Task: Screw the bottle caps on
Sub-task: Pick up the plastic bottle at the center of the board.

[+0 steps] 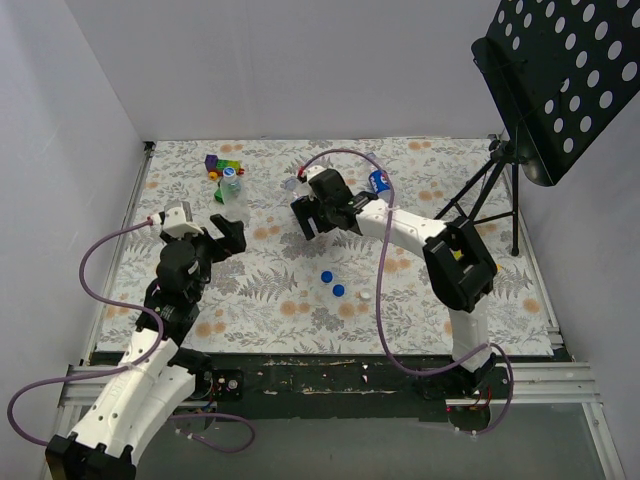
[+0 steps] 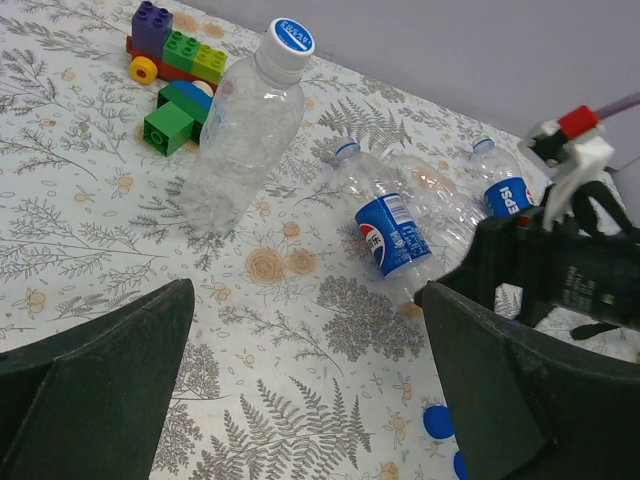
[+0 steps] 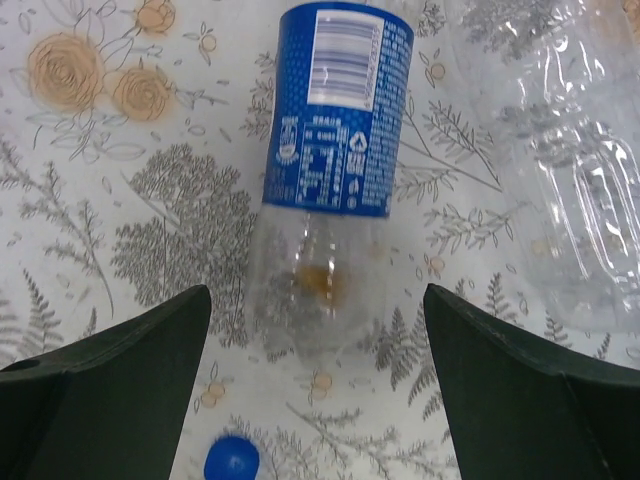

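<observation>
An upright clear bottle [image 2: 240,130] with a white-and-blue cap [image 2: 285,40] screwed on stands at the back left [image 1: 232,185]. A Pepsi-labelled bottle [image 3: 335,150] lies on the cloth, its base just ahead of my open right gripper [image 3: 318,390], whose fingers hold nothing. A crinkled unlabelled bottle [image 3: 560,150] lies to its right. Another Pepsi bottle [image 1: 378,181] lies farther back. Two loose blue caps [image 1: 327,276] [image 1: 339,291] and a small white cap [image 1: 364,297] rest mid-table. My left gripper [image 2: 305,390] hovers open and empty over bare cloth, left of the right gripper [image 1: 310,226].
Multicoloured toy blocks [image 2: 175,60] sit beside the upright bottle at the back left. A black music stand [image 1: 560,90] on a tripod rises at the right edge. White walls enclose the floral cloth [image 1: 260,290] at the back and left.
</observation>
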`<state>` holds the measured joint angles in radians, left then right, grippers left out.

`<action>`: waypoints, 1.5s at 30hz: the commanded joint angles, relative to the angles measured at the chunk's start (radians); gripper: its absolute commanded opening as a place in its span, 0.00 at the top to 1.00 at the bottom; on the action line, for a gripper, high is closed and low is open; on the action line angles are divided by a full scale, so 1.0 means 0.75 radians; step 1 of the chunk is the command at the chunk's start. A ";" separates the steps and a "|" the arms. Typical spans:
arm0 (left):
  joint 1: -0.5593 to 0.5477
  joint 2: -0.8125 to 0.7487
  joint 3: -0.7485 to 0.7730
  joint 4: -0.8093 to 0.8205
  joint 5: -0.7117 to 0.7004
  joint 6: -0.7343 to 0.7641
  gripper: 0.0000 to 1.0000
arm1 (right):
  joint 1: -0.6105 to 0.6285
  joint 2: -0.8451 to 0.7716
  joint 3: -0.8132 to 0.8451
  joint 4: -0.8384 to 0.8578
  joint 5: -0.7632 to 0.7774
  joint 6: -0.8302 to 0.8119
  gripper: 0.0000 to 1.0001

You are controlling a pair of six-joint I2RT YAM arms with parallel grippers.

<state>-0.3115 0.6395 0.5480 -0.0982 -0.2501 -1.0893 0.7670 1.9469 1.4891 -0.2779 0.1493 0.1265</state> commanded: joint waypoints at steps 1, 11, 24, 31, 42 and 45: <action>-0.028 -0.037 -0.021 0.014 0.006 0.025 0.02 | -0.006 0.128 0.152 0.066 0.057 -0.021 0.06; -0.051 -0.043 -0.033 0.012 0.094 0.088 0.02 | -0.010 0.170 0.140 0.047 -0.072 0.009 0.32; -0.055 -0.004 0.018 0.067 0.259 -0.024 0.02 | 0.006 -0.509 -0.539 0.427 -0.354 0.236 0.56; -0.057 -0.008 -0.015 0.394 0.583 -0.325 0.02 | 0.020 -0.984 -0.997 0.867 -0.453 0.463 0.58; -0.165 0.198 -0.070 0.922 0.738 -0.585 0.02 | 0.139 -1.387 -1.337 1.223 -0.334 0.674 0.57; -0.272 0.268 -0.050 0.971 0.696 -0.544 0.02 | 0.147 -1.416 -1.368 1.291 -0.324 0.715 0.56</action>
<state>-0.4328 0.7944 0.4934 0.5041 0.2626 -1.4872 0.8677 0.9230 0.4828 0.5152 -0.1341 0.5968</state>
